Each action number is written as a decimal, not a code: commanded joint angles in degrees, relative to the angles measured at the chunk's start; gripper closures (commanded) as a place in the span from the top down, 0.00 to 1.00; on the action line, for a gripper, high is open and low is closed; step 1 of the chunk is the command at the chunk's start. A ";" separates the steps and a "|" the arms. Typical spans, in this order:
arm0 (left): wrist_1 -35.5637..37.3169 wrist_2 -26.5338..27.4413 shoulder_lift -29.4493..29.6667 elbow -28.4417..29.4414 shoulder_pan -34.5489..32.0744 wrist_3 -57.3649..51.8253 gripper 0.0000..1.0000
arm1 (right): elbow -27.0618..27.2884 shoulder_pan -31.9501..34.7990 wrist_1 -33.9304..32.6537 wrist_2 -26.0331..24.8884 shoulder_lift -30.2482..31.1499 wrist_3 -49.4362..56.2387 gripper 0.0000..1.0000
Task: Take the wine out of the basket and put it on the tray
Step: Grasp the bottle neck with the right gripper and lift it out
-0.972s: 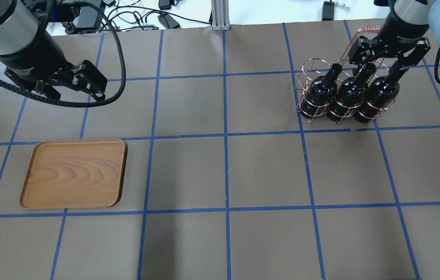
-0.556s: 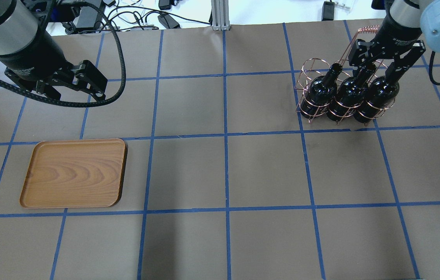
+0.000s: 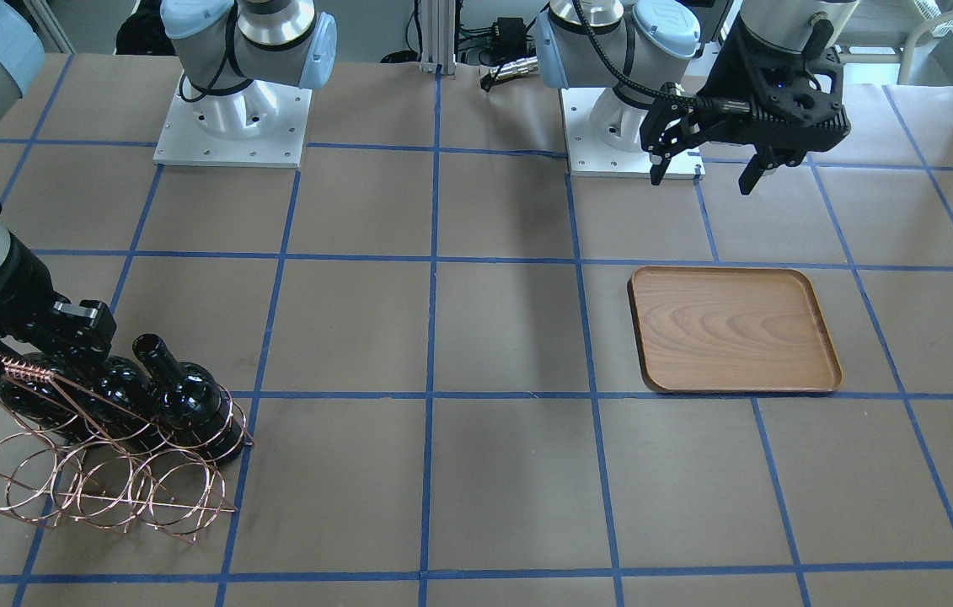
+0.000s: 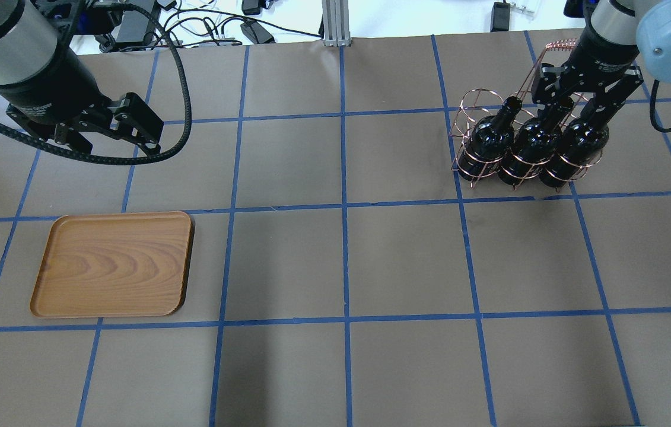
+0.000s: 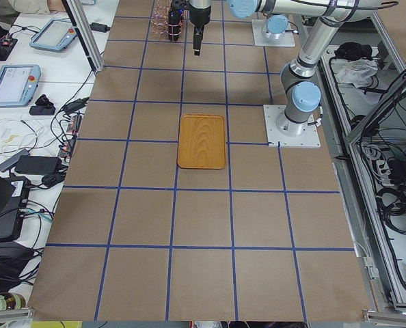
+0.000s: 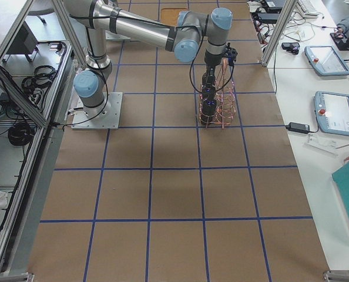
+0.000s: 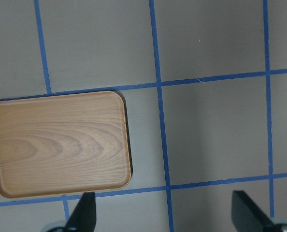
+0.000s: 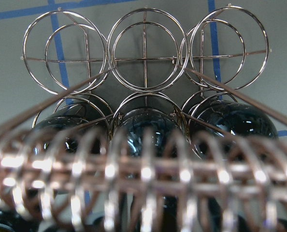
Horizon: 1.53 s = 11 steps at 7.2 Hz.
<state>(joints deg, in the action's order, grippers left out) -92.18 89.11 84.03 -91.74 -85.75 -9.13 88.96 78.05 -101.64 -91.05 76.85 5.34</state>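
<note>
Three glossy black wine bottles (image 4: 534, 142) stand side by side in the copper wire basket (image 4: 467, 112) at the far right; the second row of rings is empty. My right gripper (image 4: 575, 107) is open, low over the middle and right bottle necks, next to the coiled handle (image 4: 560, 44). The right wrist view shows the handle (image 8: 143, 169) close up, with bottles (image 8: 146, 130) behind it and no fingers. The wooden tray (image 4: 113, 264) lies bare at the near left. My left gripper (image 4: 115, 127) hangs open and empty beyond the tray; it also shows in the left wrist view (image 7: 165, 217).
Cables and power bricks (image 4: 210, 26) lie past the table's far edge, beside an aluminium post (image 4: 335, 24). The two arm bases (image 3: 232, 118) are bolted on the robot's side. Brown paper with a blue tape grid (image 4: 344, 207) covers the table.
My right gripper has sunk a little lower and shifted slightly toward the far side over the bottle necks. The left arm, tray and basket have not moved.
</note>
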 commanded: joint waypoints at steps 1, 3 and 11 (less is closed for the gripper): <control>-0.02 0.01 -0.01 -0.02 0.14 -0.01 1.00 | -0.01 0.00 0.04 0.00 -0.21 0.20 0.30; -0.02 -0.08 0.08 -0.02 0.23 -0.01 1.00 | -0.79 0.35 0.30 0.09 0.49 -0.15 0.11; -0.02 0.01 -0.01 -0.02 0.49 -0.10 1.00 | -14.87 18.84 33.26 0.86 15.18 -23.55 0.09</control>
<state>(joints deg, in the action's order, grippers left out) -92.20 89.12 84.03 -91.76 -85.31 -9.20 73.41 90.27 -69.05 -92.06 92.09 -9.96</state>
